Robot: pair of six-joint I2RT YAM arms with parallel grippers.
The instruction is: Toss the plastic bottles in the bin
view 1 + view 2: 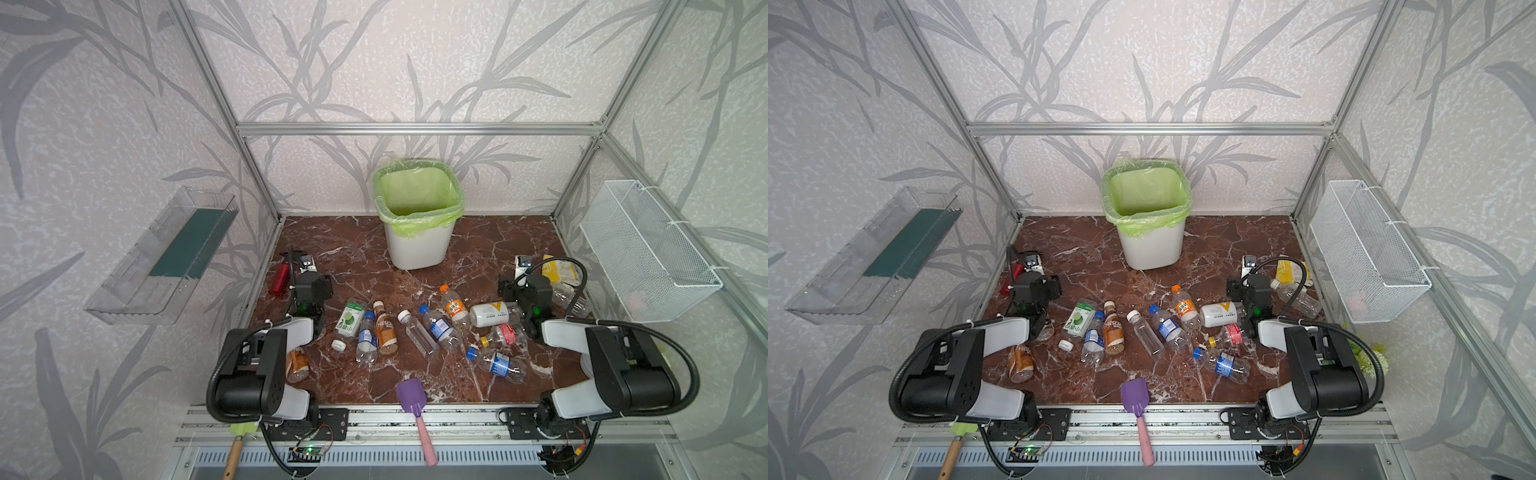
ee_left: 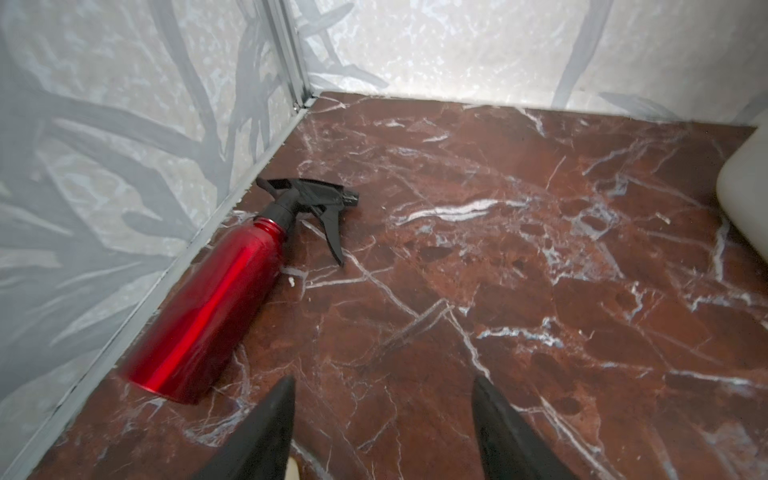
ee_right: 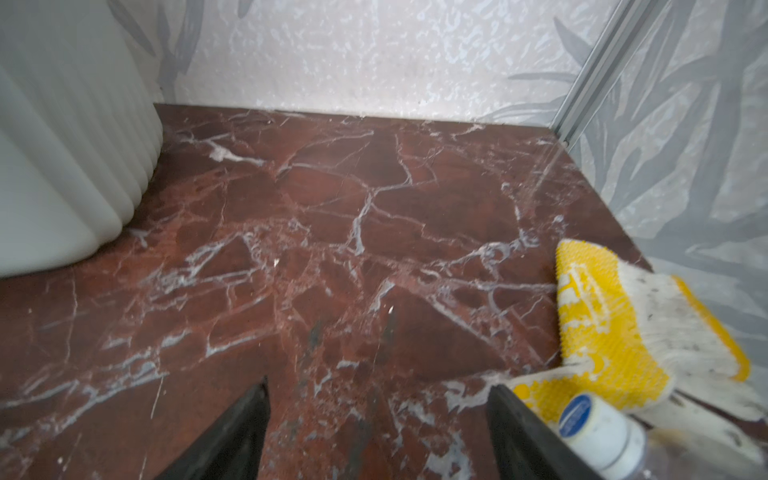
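The plastic bottles (image 1: pixel 438 328) are lying on their sides in a loose row in front of the bin (image 1: pixel 417 249), well apart from it. They are mostly clear, showing blue, orange, white and yellow caps, with a brown coffee bottle (image 1: pixel 384 328) and a green-labelled bottle (image 1: pixel 350 319) among them. The bin is standing upright, white, lined in light green. The left gripper (image 2: pixel 383 380), left of the bin, and the right gripper (image 3: pixel 380 382), right of it, are both holding their jaws apart, gripping nothing.
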